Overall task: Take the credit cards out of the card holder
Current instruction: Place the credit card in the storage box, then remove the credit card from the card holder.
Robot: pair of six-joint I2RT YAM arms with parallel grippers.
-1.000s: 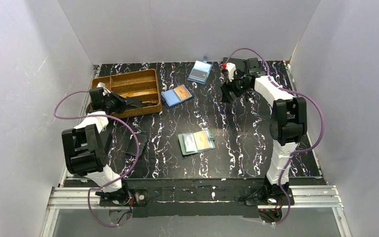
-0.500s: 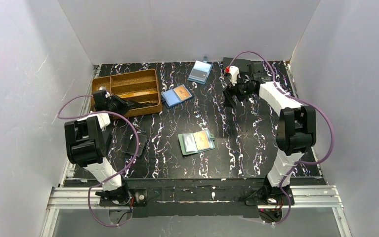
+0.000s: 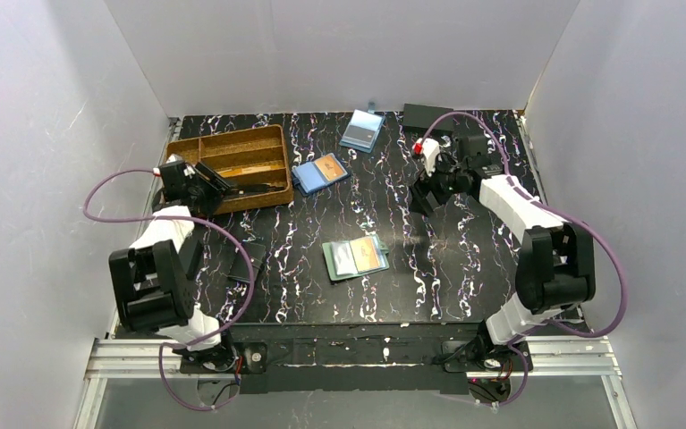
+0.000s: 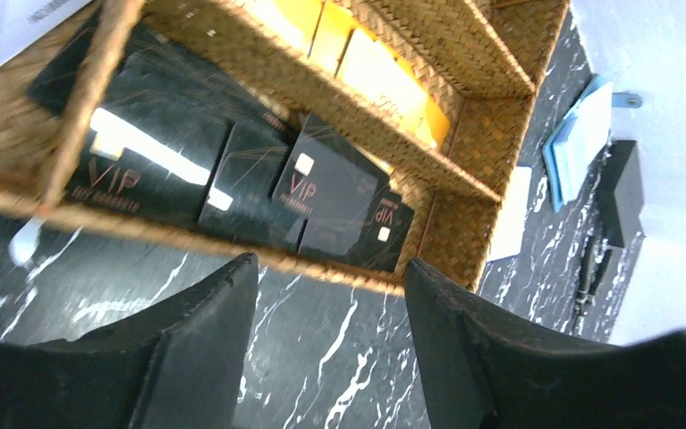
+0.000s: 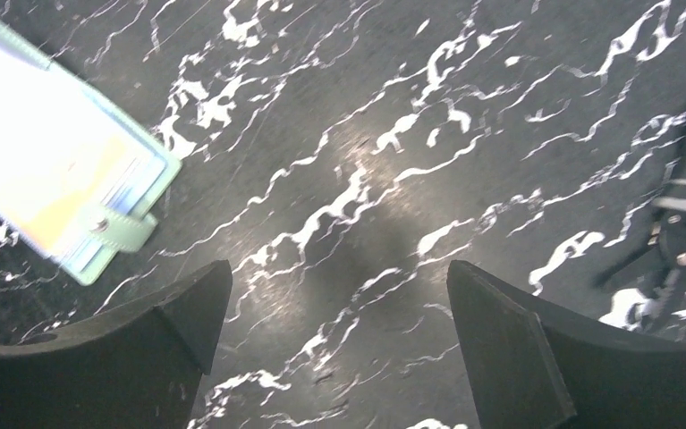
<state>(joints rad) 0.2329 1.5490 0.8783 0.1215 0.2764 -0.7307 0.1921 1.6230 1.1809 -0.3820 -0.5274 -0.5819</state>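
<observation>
The dark teal-green card holder [image 3: 355, 258] lies open in the middle of the table, showing a grey card and an orange card [image 3: 368, 254]. It also shows washed-out at the top left of the right wrist view as the card holder [image 5: 62, 179], with a strap tab. My right gripper [image 3: 422, 198] [image 5: 339, 273] hovers open over bare table up and to the right of it, holding nothing. At the near rim of the woven tray [image 3: 232, 143] [image 4: 464, 134], my left gripper [image 3: 224, 185] [image 4: 328, 268] has its jaws apart and empty.
Black VIP cards [image 4: 321, 192] and yellow cards [image 4: 384, 76] lie in the tray. A bright blue holder with an orange card [image 3: 321, 172] and a pale-blue holder with a grey card [image 3: 362, 130] lie farther back. A black box [image 3: 427, 114] sits at the far edge. A dark flat piece [image 3: 248, 261] rests near the left arm.
My left gripper's jaws have opened at the tray. The right arm has drawn back slightly toward the near edge of the table, its jaws still open.
</observation>
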